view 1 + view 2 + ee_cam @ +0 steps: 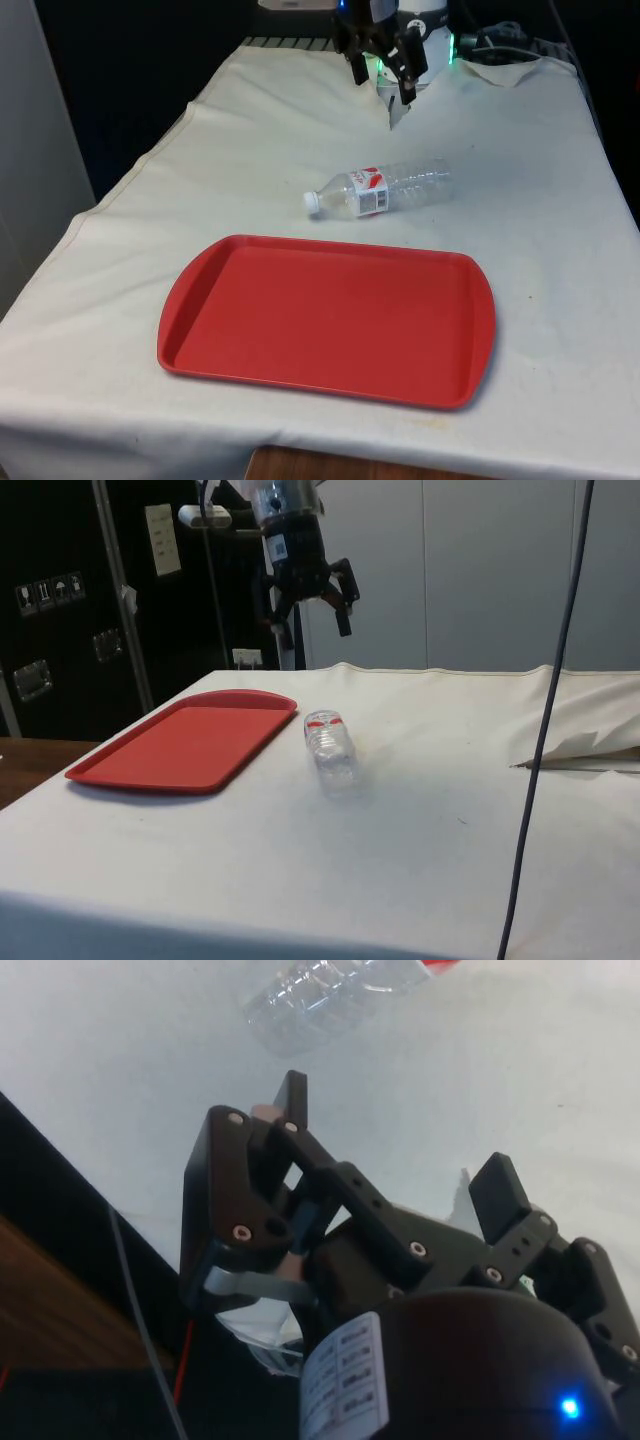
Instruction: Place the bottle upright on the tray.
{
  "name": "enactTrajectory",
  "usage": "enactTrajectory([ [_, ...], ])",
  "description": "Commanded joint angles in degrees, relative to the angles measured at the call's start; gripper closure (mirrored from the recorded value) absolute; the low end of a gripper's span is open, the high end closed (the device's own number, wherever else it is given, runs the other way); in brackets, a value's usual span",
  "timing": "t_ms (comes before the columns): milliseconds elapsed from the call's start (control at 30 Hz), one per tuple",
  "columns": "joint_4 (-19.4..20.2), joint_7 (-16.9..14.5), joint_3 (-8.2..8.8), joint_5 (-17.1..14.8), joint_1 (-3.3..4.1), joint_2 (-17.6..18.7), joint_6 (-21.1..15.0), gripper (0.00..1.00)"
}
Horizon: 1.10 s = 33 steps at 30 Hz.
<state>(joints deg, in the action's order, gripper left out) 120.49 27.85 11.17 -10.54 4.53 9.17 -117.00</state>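
A clear plastic bottle with a white cap and a red-and-white label lies on its side on the white cloth, just beyond the red tray. Its cap points toward the front view's left. The side view has the bottle lying beside the tray. My gripper hangs open in the air well behind the bottle, near the table's far end, with nothing between its fingers. The side view puts the gripper high above the table. In the wrist view the bottle's clear base lies beyond the open gripper.
The red tray lies bare near the table's front edge. A crumpled fold of cloth sits at the far right corner. A dark cable hangs down in the side view.
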Motion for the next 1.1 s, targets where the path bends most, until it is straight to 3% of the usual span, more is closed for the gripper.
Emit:
enactTrajectory([
  [0, 0.3, 0.3, 0.00, -1.0, -0.06, 0.3, -0.8, 0.00],
  [267, 0.0, 1.1, 0.23, -1.8, 0.00, 1.5, -0.1, 0.00],
  [667, 0.1, 1.9, 0.63, -5.8, -0.11, 3.8, -0.7, 0.00],
  [900, -1.6, 1.8, 1.49, -6.8, -0.29, 5.7, -0.4, 0.00],
  [933, -1.1, 1.9, 1.49, -6.1, 0.00, 5.2, -0.3, 0.00],
  [1067, -3.4, 1.6, 2.18, -6.8, -0.40, 7.3, -0.2, 0.00],
])
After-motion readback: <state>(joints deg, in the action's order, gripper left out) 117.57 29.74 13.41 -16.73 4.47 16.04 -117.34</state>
